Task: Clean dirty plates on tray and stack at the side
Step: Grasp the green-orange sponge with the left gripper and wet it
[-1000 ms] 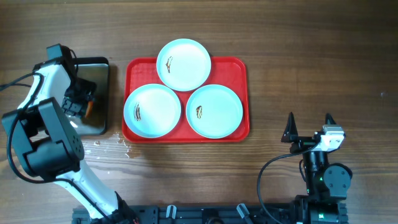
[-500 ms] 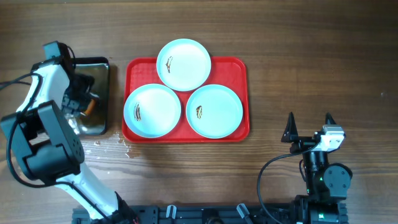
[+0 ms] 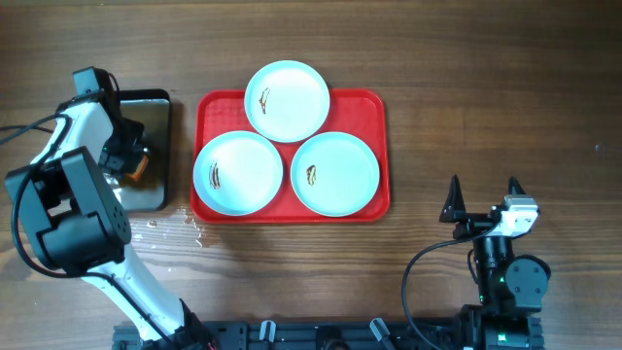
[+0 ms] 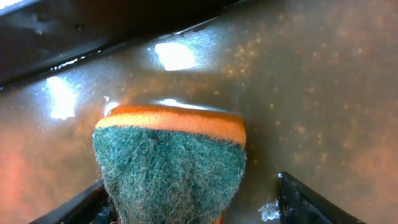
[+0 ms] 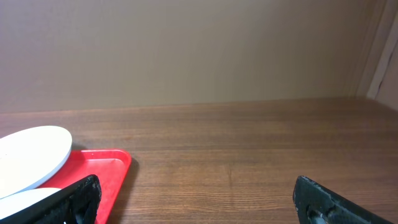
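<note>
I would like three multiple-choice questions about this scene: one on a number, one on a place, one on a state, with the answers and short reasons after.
1. How many plates lie on the red tray?
A. two
B. four
C. three

2. Where is the sponge?
A. in the black metal tray
B. on the red tray
C. on a plate

3. What state are the plates in?
A. wiped clean
B. each with a brown smear
C. stacked

1 C: the overhead view shows three.
2 A: the sponge lies on its shiny floor.
3 B: every plate carries one smear.
</note>
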Robot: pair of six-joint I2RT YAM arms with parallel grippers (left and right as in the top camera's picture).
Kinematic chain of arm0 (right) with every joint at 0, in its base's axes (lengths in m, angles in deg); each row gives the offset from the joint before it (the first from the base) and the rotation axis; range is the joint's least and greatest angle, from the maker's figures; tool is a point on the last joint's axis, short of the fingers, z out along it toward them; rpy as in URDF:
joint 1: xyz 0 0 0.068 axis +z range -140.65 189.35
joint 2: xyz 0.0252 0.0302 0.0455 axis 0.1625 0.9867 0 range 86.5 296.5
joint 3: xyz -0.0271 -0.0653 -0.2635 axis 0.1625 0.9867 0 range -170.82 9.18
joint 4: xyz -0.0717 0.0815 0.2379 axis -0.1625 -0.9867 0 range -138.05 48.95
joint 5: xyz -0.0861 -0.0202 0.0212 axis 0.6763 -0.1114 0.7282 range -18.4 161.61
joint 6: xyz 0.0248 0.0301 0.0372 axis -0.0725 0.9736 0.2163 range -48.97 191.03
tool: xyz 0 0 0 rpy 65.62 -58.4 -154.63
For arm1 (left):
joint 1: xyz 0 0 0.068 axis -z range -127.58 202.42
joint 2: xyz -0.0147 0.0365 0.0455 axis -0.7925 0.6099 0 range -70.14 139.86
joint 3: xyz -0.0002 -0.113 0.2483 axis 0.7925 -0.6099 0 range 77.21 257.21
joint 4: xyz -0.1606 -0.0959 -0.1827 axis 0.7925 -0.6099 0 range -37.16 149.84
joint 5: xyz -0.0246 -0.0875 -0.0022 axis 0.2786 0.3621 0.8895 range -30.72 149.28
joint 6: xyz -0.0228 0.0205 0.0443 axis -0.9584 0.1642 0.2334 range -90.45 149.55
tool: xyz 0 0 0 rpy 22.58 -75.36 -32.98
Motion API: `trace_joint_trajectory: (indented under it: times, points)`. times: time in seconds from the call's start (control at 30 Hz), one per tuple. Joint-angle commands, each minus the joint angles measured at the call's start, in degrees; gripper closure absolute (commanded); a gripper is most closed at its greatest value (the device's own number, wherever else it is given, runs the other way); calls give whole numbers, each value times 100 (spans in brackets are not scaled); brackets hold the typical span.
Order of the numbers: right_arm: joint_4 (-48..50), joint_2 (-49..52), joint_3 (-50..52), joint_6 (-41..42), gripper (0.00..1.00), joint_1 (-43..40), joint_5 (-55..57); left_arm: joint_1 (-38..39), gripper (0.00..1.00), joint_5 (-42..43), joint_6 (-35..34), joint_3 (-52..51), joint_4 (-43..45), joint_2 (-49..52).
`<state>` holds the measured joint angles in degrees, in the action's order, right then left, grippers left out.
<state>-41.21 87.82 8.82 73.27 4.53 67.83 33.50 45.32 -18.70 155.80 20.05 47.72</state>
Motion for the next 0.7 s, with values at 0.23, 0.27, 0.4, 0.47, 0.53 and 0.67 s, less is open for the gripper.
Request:
trace_joint_trajectory:
  times: [0.23, 0.27, 0.4, 0.47, 0.53, 0.67]
  points:
    - [20, -24, 7, -59, 0, -13, 81, -55, 0, -157, 323, -68, 133, -125]
    - [20, -24, 7, -59, 0, -13, 81, -55, 0, -157, 326, -68, 223, -125]
    - [20, -20, 7, -61, 0, -13, 81, -55, 0, -424, 326, -70, 437, -92]
    - [20, -20, 7, -59, 0, -13, 81, -59, 1, -695, 326, -70, 535, -85]
    - [22, -20, 7, -61, 0, -13, 81, -66, 63, -693, 323, -70, 557, -85]
    - [20, -20, 7, -61, 0, -13, 81, -66, 96, -669, 326, -68, 420, -107]
